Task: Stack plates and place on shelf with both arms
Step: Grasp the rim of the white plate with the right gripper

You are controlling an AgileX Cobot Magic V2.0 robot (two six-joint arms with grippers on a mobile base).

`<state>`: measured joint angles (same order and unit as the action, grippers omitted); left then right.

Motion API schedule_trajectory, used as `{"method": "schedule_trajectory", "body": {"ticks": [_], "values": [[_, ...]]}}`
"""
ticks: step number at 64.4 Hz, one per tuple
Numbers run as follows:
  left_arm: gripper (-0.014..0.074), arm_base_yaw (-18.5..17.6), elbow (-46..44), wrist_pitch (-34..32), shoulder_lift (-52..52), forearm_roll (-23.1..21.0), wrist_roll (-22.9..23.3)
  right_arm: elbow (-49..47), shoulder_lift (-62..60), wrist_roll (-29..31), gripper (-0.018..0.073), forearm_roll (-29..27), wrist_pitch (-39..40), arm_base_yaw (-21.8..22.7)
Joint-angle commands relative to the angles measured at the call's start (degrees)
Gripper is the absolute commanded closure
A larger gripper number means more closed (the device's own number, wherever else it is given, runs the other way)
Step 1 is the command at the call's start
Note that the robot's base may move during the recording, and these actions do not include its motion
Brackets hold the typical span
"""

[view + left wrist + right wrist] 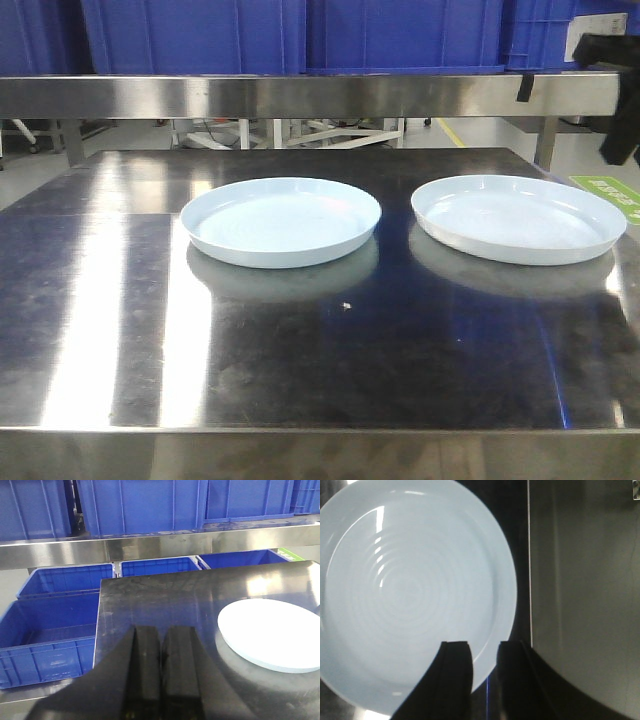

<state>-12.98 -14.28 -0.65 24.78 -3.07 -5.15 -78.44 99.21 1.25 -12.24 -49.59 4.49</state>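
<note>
A flat, reflective stainless-steel table [300, 350] fills the foreground. Behind it runs the brushed metal front rail of a stainless-steel shelf [300, 97], which carries large blue plastic crates [400, 35]. We count at least three on this tier. In the left wrist view, more stand lower down, beyond the table's far left corner.

We count two round, shallow, pale bluish-white plastic plates. Both lie flat on the table, side by side and apart. The left plate [282, 220] sits near the table's middle; the right plate [518, 218] sits near the right edge. They are not stacked, and neither is on the shelf.

We count two grippers, each with two dark fingers. The left gripper [161, 632] is held over the left part of the table, angled forward toward the shelf. Its fingers are clenched to a thin slit and grasp nothing. One plate [272, 632] lies to its right, apart from it.

The right gripper [484, 647] points steeply down over the right plate [410, 590]. Its fingers are released, with a clear gap between them, and the plate's rim shows in that gap. We cannot tell whether the fingers touch the plate.
</note>
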Motion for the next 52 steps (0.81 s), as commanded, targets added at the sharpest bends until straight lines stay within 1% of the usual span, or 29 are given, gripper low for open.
{"method": "schedule_trajectory", "body": {"ticks": [1,15,21,52], "values": [[0.0514,0.2,-1.7,-4.9,0.2,-0.1,0.5,-6.7,2.0,0.6,0.0169,0.2,-0.6,0.3],[0.0514,0.2,-1.7,-4.9,0.2,-0.1,0.5,-16.1,10.6,0.6,0.0164,2.5,-4.4,0.3],[0.0514,0.2,-1.7,-4.9,0.2,-0.1,0.5,-18.0,12.6,0.6,0.0164,3.1,-5.5,0.3],[0.0514,0.2,-1.7,-4.9,0.2,-0.1,0.5,-18.1,14.5,0.6,0.0166,3.7,-9.4,0.3]]}}
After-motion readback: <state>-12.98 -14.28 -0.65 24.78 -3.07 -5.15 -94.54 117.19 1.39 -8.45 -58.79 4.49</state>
